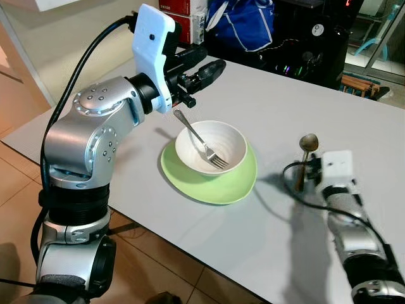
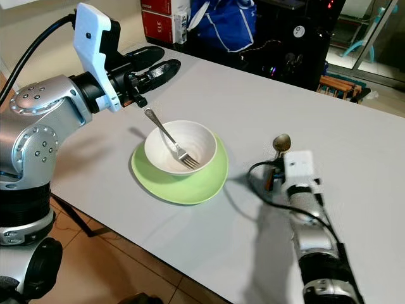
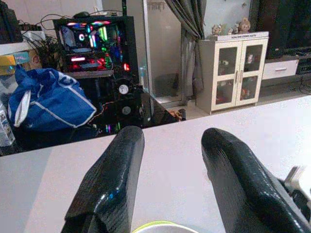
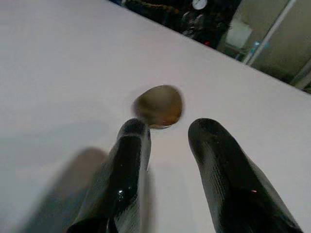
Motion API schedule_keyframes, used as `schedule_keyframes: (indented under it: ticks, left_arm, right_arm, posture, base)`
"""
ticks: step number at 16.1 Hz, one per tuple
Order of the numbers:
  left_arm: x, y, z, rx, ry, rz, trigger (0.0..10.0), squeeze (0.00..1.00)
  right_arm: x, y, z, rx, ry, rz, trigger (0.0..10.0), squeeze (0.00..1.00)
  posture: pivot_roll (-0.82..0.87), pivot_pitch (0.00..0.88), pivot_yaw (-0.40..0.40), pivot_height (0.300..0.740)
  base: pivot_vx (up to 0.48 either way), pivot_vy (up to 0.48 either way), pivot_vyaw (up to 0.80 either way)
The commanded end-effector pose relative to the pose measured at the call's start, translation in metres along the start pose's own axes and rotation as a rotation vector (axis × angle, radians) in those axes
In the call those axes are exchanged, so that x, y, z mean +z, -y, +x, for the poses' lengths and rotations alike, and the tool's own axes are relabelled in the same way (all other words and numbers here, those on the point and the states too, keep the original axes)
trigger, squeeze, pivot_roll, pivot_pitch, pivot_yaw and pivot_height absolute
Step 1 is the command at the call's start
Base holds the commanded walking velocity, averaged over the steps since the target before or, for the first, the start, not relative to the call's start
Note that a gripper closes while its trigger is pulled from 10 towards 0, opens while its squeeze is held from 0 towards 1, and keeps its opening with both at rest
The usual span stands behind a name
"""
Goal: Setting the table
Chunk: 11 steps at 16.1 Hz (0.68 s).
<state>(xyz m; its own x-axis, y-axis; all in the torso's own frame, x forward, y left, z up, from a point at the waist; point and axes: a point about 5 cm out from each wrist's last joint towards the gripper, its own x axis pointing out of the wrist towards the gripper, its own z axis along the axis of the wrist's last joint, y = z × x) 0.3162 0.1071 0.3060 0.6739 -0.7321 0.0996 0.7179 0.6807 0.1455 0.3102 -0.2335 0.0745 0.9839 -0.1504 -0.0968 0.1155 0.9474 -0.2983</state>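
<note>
A white bowl sits on a green plate near the table's front edge. A metal fork leans in the bowl, tines down and handle up to the left. My left gripper hovers open above and behind the fork handle, holding nothing. To the right of the plate lies a spoon, its bowl pointing away from me. My right gripper is low over the spoon's handle. Its fingers stand apart, and the spoon bowl shows just past the tips.
The grey table has bare room behind and to the right of the plate. A blue bag, red boxes and a dark computer case stand beyond the far edge. Tiled floor lies to the left.
</note>
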Motion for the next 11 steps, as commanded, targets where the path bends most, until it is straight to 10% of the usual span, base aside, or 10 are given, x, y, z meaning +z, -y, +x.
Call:
schedule_keyframes:
  ticks: [1, 11]
  left_arm:
    - [0.006, 0.002, 0.003, -0.016, 0.018, 0.014, 10.0, 0.0]
    - [0.013, 0.001, 0.0, -0.007, 0.032, 0.017, 10.0, 0.0]
  right_arm:
    - [-0.005, -0.002, -0.002, 0.015, -0.019, -0.005, 10.0, 0.0]
    - [-0.008, -0.023, 0.008, 0.116, -0.106, -0.013, 10.0, 0.0]
  posture:
    - [-0.05, 0.0, 0.041, 0.74]
    - [-0.04, 0.0, 0.028, 0.74]
  base:
    - [0.0, 0.0, 0.0]
    - [0.0, 0.0, 0.0]
